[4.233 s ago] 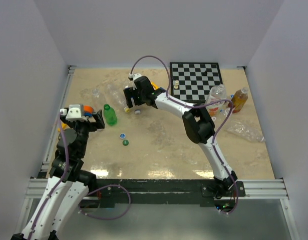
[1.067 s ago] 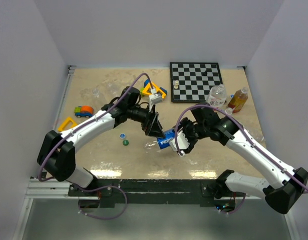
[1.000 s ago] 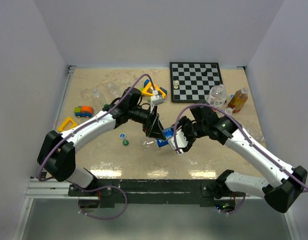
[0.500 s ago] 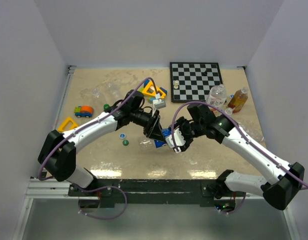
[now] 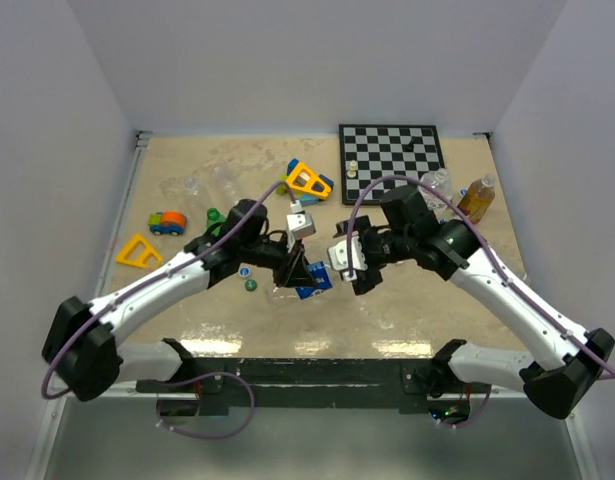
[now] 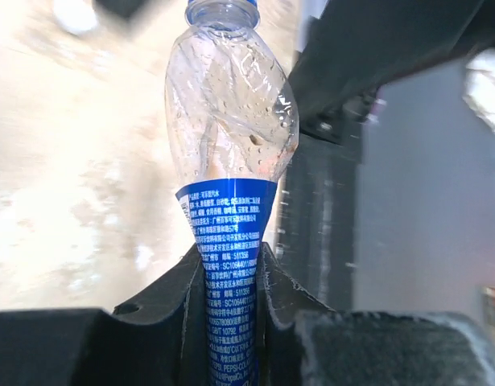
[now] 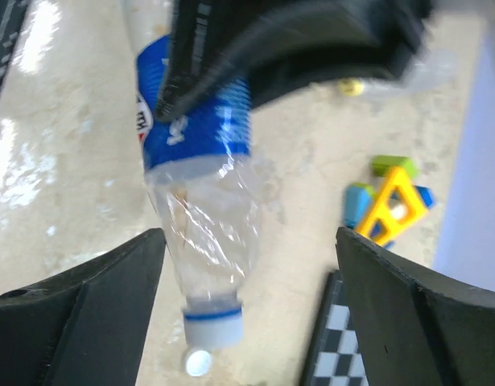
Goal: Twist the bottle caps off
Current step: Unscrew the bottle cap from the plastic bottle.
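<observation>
A crumpled clear bottle with a blue label (image 5: 310, 281) hangs above the table's middle. My left gripper (image 5: 297, 271) is shut on its label, squeezing the bottle (image 6: 229, 145) flat between the fingers (image 6: 171, 289). Its white cap with a blue ring (image 7: 211, 330) looks still on the neck. My right gripper (image 5: 351, 266) is open just right of the bottle. In the right wrist view its fingers (image 7: 94, 305) stand wide on either side of the bottle (image 7: 203, 217) without touching it. Loose caps lie on the table: a white and blue one (image 5: 244, 270), a green one (image 5: 250, 285) and a white one (image 7: 197, 362).
A chessboard (image 5: 392, 160) with small pale pieces lies at the back right. An amber bottle (image 5: 477, 197) and a clear bottle (image 5: 435, 183) stand beside it. Toy blocks (image 5: 309, 182), a toy car (image 5: 168, 221) and a yellow triangle (image 5: 139, 250) lie back and left.
My left gripper has shut on the bottle's label and drawn it left and nearer. My right gripper has let go of the bottle and opened.
</observation>
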### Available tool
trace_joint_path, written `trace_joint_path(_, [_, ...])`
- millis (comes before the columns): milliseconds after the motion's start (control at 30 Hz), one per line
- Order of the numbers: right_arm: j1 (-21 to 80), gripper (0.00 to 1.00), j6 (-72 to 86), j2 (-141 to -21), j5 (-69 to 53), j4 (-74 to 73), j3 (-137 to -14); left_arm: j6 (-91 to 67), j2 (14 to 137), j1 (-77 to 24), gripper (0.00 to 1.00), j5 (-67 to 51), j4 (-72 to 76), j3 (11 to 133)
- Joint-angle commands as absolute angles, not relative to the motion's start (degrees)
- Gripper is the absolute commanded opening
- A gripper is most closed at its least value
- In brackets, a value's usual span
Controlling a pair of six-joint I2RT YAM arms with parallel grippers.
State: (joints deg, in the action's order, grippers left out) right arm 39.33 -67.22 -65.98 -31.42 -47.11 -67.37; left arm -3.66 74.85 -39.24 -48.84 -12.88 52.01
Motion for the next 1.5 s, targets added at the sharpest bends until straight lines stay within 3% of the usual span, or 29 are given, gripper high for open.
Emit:
trace_joint_path(0, [35.96, 0.93, -58.64, -62.5, -30.67, -44.3, -75.31, 4.29, 63.48, -39.99, 0.0, -34.74, -3.53, 45.45])
trace_joint_path(100, [31.48, 0.98, -52.5, -59.69, -34.0, -41.07, -75.42, 6.15, 56.1, -39.99, 0.0, -29.98, 4.72, 39.83])
trace_joint_path(233, [30.67, 0.98, -23.6, -57.04, -28.47, -26.47, -71.89, 8.43, 47.22, -40.08, 0.0, -24.98, 12.29, 32.63])
trace_joint_path(467, [30.24, 0.97, -6.26, -66.44, -52.02, -26.72, -76.03, 10.37, 42.45, -40.08, 0.0, -19.51, 15.82, 28.92])
trace_joint_path(800, [29.45, 0.87, -0.44, -75.14, -56.51, -28.21, -81.47, 12.83, 42.27, -39.99, 0.0, -19.16, 12.92, 29.09])
trace_joint_path(1100, [21.71, 0.8, -4.12, -78.13, -61.17, -33.39, -83.5, 15.38, 43.07, -40.08, 0.0, -18.98, 10.02, 29.79])
trace_joint_path(1467, [22.85, 0.77, -3.43, -82.0, -62.49, -32.34, -81.65, 14.77, 42.45, -40.08, 0.0, -20.92, 10.63, 29.8])
